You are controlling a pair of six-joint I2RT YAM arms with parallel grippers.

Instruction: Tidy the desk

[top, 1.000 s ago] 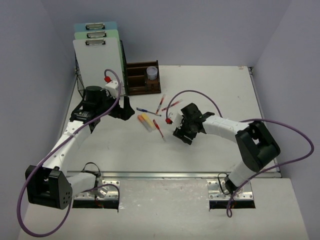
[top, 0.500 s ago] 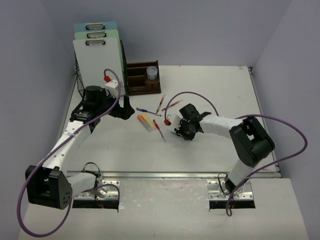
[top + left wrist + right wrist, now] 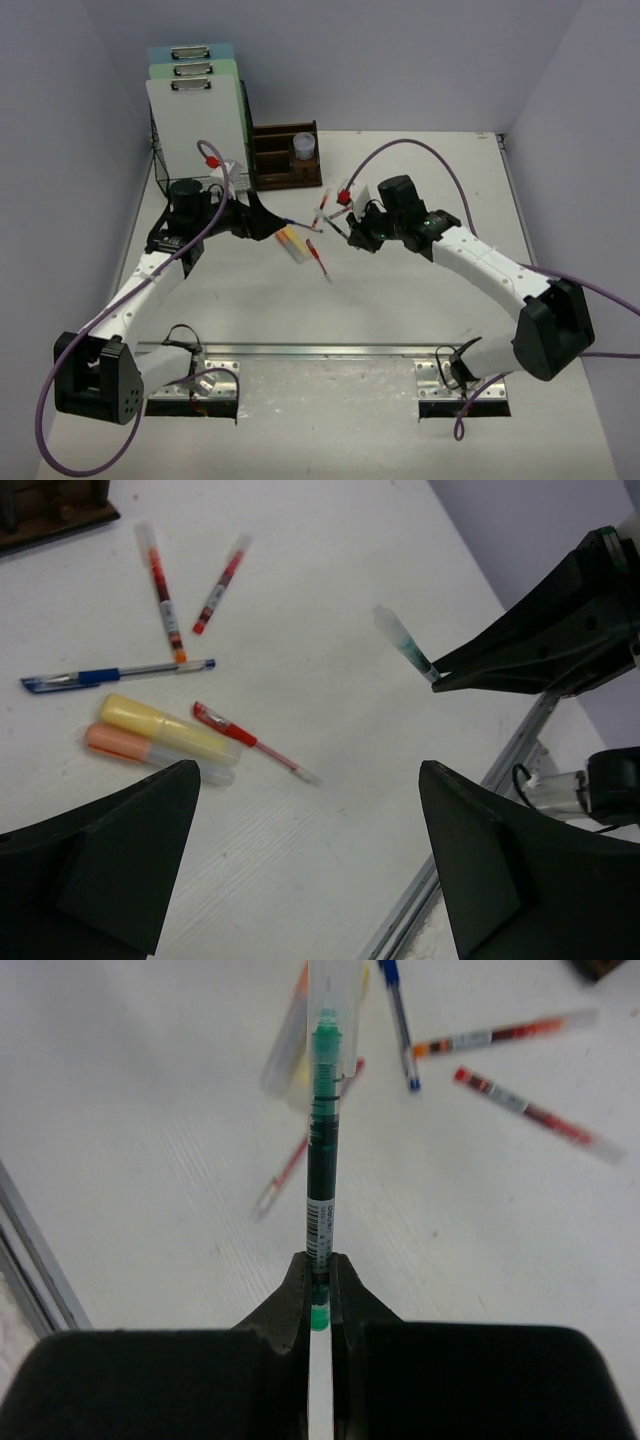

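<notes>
Since one second ago, the right gripper (image 3: 320, 1272) has clenched on a green-ink pen with clear barrel (image 3: 322, 1150) and shifted toward the far edge. The left gripper (image 3: 308, 780) stands released. Barrel print: unreadable. The white matte desk (image 3: 440, 180), lightly scuffed, lies beneath both arms, bounded by lavender walls (image 3: 400, 60).

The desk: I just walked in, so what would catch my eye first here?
The right end effector is pinched shut on a green pen, holding it over the desk. Nearby, loose pens and highlighters lie scattered mid-desk, and the left end effector hangs open above them.
</notes>
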